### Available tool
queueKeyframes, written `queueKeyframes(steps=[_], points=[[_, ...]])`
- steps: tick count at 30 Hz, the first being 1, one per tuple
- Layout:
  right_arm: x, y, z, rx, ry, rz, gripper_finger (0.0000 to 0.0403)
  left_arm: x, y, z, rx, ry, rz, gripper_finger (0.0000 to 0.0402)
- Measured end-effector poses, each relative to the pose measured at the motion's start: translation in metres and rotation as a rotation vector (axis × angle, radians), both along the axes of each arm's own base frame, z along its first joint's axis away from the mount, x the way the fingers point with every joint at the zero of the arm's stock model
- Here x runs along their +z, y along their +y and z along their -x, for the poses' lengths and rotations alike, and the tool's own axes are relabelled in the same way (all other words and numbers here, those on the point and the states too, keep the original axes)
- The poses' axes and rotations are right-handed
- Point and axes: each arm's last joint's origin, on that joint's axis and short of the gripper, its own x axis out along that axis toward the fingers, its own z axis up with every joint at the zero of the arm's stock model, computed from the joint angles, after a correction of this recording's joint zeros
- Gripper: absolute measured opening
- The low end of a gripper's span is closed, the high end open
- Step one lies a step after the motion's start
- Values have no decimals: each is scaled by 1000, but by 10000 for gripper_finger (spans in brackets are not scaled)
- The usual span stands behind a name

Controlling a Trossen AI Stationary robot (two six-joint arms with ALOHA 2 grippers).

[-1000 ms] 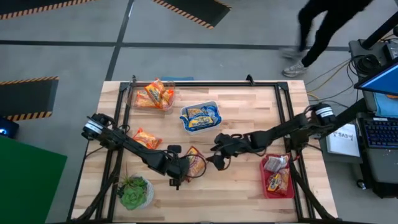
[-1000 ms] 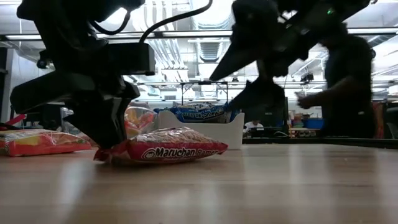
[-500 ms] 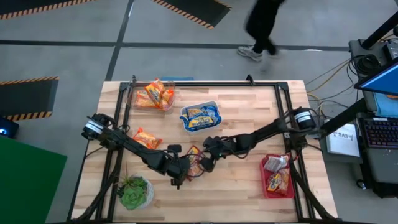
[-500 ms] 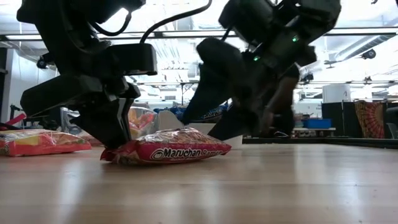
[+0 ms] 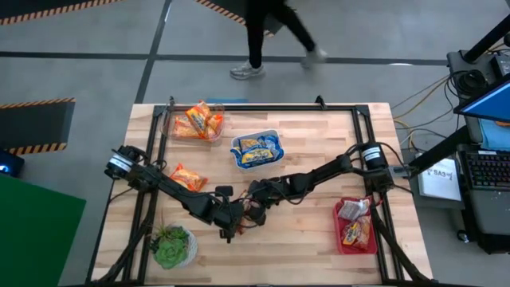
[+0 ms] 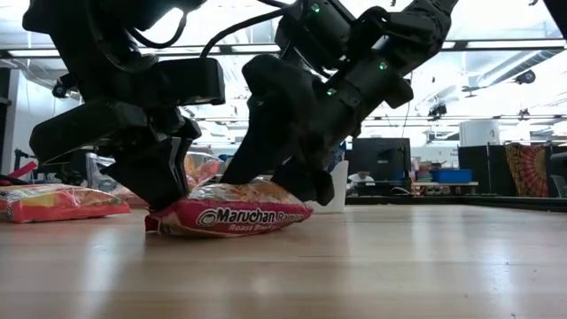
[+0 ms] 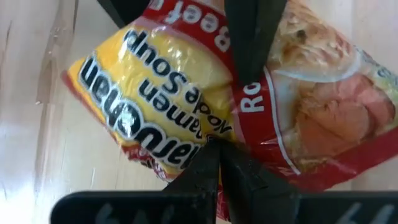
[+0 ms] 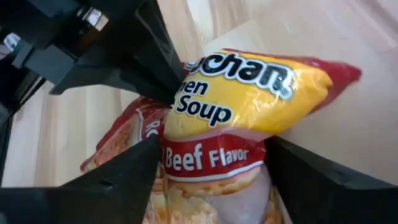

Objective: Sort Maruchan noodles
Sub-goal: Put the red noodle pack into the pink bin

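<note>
Maruchan packet (image 6: 229, 215), red roast beef, lies mid-table: left gripper (image 6: 159, 190) pinches 1 end tight, while right gripper (image 6: 275, 182) straddles the other end, fingers (image 8: 109, 177) spread either side.

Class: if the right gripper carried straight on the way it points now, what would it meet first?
Most likely the red Maruchan beef ramen packet, already between the right gripper's open fingers; just beyond it, the left gripper pinches its edge.
</note>
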Motion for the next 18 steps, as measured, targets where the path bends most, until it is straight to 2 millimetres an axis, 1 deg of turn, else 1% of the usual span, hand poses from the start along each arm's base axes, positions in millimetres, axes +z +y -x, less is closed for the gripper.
queueKeyframes(steps=[10, 12, 15, 18], points=[[3, -1, 1, 38, -3, -13, 119, 0, 0, -1, 2, -11, 1, 0], [4, -1, 1, 46, -2, -17, 93, 0, 0, -1, 2, -11, 1, 0], [5, -1, 1, 49, -3, -14, 67, 0, 0, -1, 1, -11, 1, 0], [7, -1, 3, 56, 4, -9, 58, 3, -1, 0, 0, -16, 2, 0]])
